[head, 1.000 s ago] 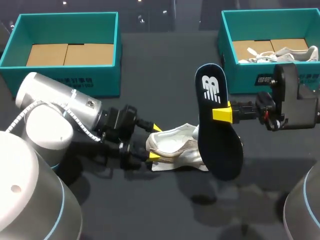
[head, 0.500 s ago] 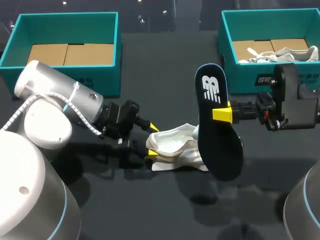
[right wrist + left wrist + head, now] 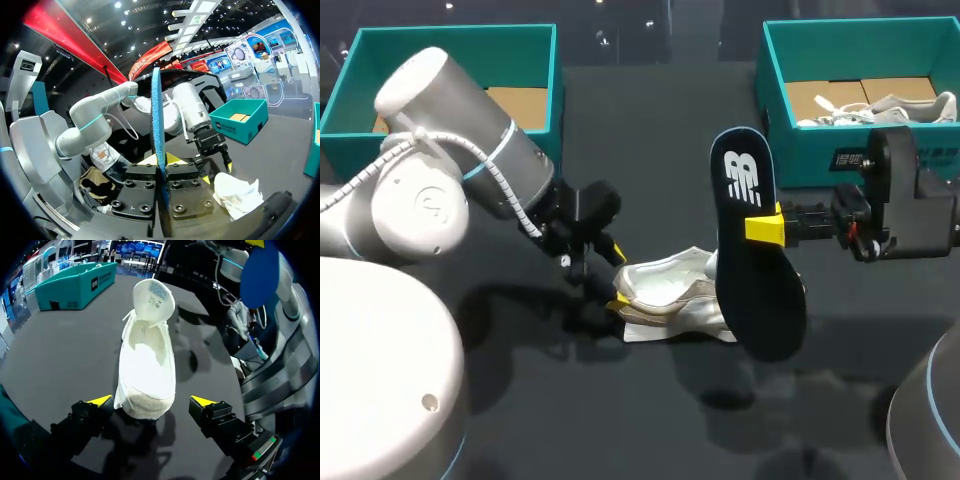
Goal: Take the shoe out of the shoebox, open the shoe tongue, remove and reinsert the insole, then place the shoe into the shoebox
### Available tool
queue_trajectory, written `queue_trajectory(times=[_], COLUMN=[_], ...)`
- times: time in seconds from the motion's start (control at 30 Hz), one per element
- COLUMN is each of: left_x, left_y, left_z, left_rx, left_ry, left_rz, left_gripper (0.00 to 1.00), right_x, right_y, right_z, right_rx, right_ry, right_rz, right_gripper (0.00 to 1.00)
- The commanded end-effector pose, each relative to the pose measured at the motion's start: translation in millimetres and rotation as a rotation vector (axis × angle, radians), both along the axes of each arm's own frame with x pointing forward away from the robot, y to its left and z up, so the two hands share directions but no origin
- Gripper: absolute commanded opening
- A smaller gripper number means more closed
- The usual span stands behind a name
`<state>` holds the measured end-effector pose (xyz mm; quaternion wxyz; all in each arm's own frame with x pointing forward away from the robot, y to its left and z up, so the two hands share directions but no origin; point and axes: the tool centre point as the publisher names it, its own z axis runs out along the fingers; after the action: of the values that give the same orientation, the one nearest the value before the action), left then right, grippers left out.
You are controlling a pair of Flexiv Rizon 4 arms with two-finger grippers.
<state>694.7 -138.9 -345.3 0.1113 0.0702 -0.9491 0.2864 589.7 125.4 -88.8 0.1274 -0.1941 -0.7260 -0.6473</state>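
Shoe (image 3: pixel 675 295) is out of the box and sitting on the dark tabletop (image 3: pixel 650 150), roughly in the middle, with its heel toward the left arm. From the left wrist view you look right into the opening of the white shoe (image 3: pixel 145 365), and the tongue (image 3: pixel 154 297) is flipped up at the far end.

Left tool (image 3: pixel 618 280) is at the heel with its yellow fingers spread wide, one on each side. In its own view the left tool (image 3: pixel 150 401) has one finger just beside the heel and the other with a clear gap, so it's not gripping anything.

Right tool (image 3: pixel 760 228) is clamped on the insole (image 3: pixel 755 250), holding it in the air on edge over the toe end of the shoe, dark side with the white logo facing the head camera. In the right wrist view the insole (image 3: pixel 157 150) stands edge-on between the closed fingers of the right tool (image 3: pixel 160 165), blue on the side you can see.

Two teal shoeboxes sit at the back: the left shoebox (image 3: pixel 450 40) shows only its cardboard bottom, and the right shoebox (image 3: pixel 860 150) has a second shoe (image 3: pixel 890 108) in it.
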Motion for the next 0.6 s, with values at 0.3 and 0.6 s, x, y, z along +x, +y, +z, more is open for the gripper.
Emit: queue_trajectory(times=[0.3, 0.6], left_x=[2.8, 0.5], left_y=[-11, -16], left_z=[26, 22], left_rx=[0.345, 0.466], left_ry=[-0.013, -0.011], left_rz=[-0.17, -0.178], left_gripper=[1.0, 1.0], right_x=[-2.1, -2.1], right_y=[1, 1], right_z=[0, 0], right_rx=[-0.002, -0.002], right_ry=[0.0, 0.0], right_rz=[-0.005, -0.005], right_gripper=[0.0, 0.0])
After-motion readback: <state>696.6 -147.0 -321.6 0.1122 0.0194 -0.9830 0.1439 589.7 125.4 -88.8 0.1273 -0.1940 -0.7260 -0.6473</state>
